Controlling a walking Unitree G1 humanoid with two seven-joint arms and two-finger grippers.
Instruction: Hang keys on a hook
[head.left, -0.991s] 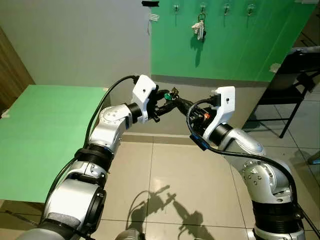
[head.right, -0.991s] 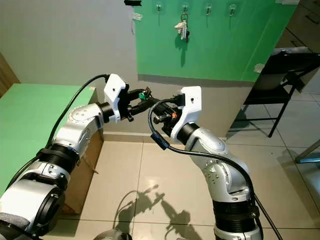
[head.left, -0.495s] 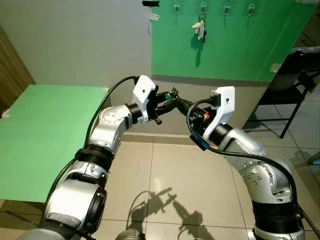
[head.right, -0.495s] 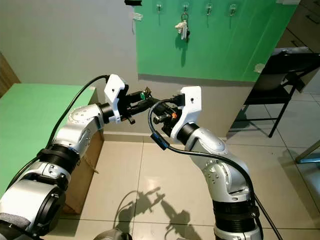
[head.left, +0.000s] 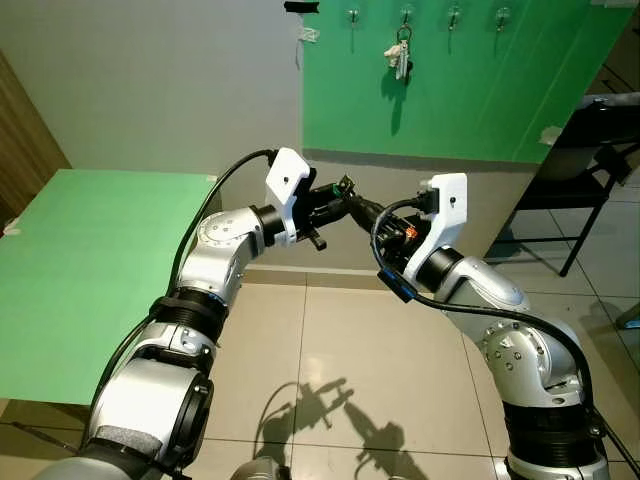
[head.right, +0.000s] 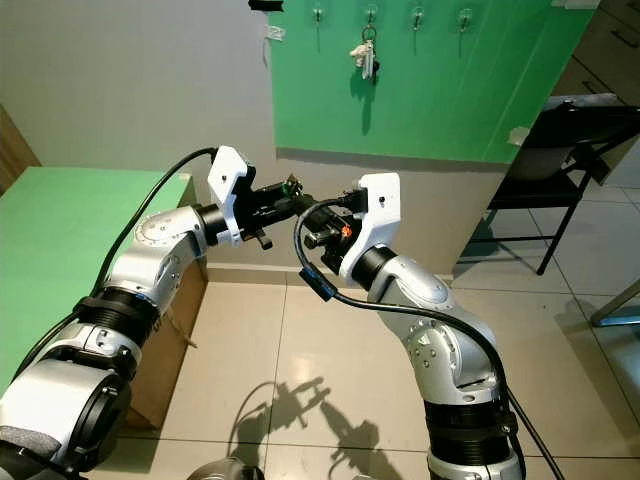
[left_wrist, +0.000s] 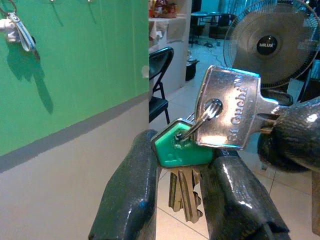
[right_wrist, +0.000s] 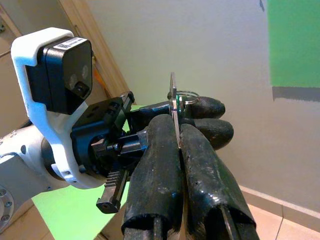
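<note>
A key bunch (head.left: 346, 189) hangs in mid-air before me, held between both grippers. My left gripper (left_wrist: 183, 159) is shut on the green key head (left_wrist: 172, 150), with brass keys dangling below. My right gripper (right_wrist: 178, 131) is shut on the bunch's silver key (left_wrist: 230, 107), which is edge-on (right_wrist: 174, 92) in the right wrist view. The two grippers meet tip to tip, left gripper (head.left: 337, 196) against right gripper (head.left: 358, 207). High on the green wall panel runs a row of hooks (head.left: 453, 16). Another key bunch (head.left: 399, 58) hangs on the second hook.
A green table (head.left: 90, 260) stands at my left, with a wooden panel beyond it. At the right is a black folding chair (head.left: 590, 150). Tiled floor (head.left: 360, 380) lies below the arms. A fan (left_wrist: 270, 45) stands further off in the room.
Both grippers stay together at the keys. The left gripper has turned a little, hiding part of the green key head from the eye views. The right arm has hardly moved.
</note>
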